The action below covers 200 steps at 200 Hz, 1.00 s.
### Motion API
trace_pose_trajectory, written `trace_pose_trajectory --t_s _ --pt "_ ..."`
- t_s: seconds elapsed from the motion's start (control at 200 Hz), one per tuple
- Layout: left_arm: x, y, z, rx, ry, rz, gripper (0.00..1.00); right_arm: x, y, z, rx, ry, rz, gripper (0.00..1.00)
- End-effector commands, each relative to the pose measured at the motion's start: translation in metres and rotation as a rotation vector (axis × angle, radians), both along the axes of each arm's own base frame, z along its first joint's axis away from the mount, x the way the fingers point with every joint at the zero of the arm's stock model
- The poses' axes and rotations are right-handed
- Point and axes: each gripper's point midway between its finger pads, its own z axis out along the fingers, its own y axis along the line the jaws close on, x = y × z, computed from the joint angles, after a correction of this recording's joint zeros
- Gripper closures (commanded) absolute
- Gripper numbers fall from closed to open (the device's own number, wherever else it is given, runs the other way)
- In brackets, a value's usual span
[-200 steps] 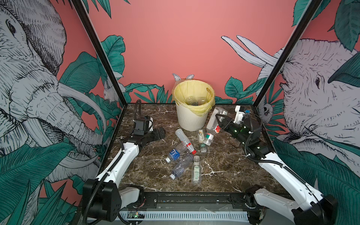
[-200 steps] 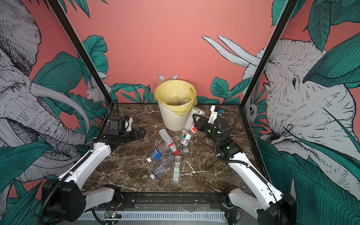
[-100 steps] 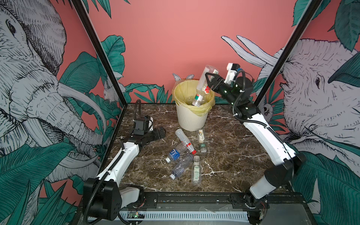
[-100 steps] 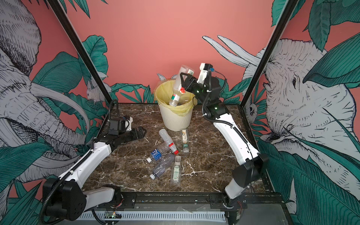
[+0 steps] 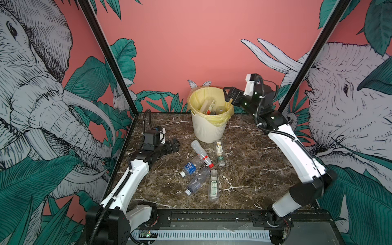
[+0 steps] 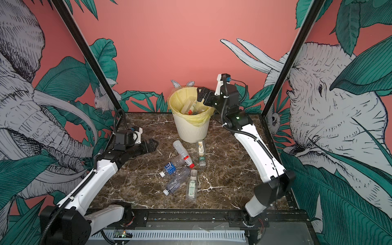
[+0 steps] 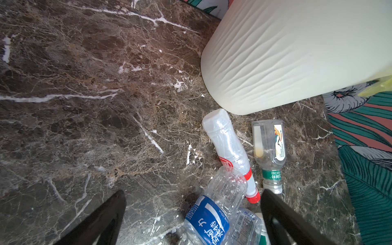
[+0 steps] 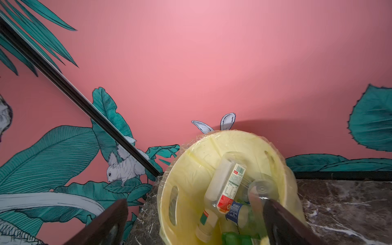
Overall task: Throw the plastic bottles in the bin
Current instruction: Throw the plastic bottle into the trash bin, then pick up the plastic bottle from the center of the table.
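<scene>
Release! The right gripper (image 5: 228,95) spreads its fingers wide above the bin (image 5: 209,131), and the red-labelled bottle (image 5: 206,105) now lies inside (one fewer). The remaining plastic bottles (image 5: 198,151) wait before the bin; the left gripper (image 5: 175,146) idles near the bin's foot, fingers spread, empty.

Bare tabletop (image 5: 164,171) between left end effector (image 5: 177,145) and bottles (image 5: 190,168)

White Chinese characters mark the blue-label bottle (image 7: 212,212) (others illegible).
</scene>
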Motion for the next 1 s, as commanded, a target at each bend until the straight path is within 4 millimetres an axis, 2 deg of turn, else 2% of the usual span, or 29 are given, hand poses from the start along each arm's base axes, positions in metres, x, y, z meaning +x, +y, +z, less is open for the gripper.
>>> trace_pose_trajectory --t_s 0.0,0.15,0.23,0.255,0.305,0.54,0.825,0.995 --pt "-0.003 -0.003 -0.005 0.006 0.035 -0.044 0.00 -0.020 -0.015 -0.001 -0.025 -0.076 -0.034 0.01" --pt "0.001 -0.010 -0.005 -0.013 0.028 -0.078 0.00 -0.034 -0.026 -0.048 -0.082 -0.001 -0.046 0.01" --pt "0.001 -0.015 -0.004 -0.033 0.026 -0.104 0.00 -0.041 -0.028 -0.066 -0.107 0.027 -0.033 0.01" --pt "0.001 -0.016 -0.004 -0.035 0.027 -0.110 0.00 -0.042 -0.028 -0.082 -0.123 0.057 -0.029 0.01" --pt "0.000 -0.017 -0.005 -0.033 0.034 -0.116 0.00 -0.046 -0.030 -0.097 -0.137 0.086 -0.029 0.01" --pt "-0.014 -0.014 -0.019 -0.009 0.105 -0.134 0.00 -0.058 -0.033 -0.159 -0.179 0.210 -0.012 0.01" --pt "-0.026 -0.023 -0.032 -0.064 0.173 -0.162 0.01 -0.065 -0.031 -0.203 -0.151 0.307 0.000 0.01" --pt "-0.035 -0.028 -0.041 -0.063 0.208 -0.188 0.01 -0.065 -0.026 -0.219 -0.143 0.348 0.021 0.01"
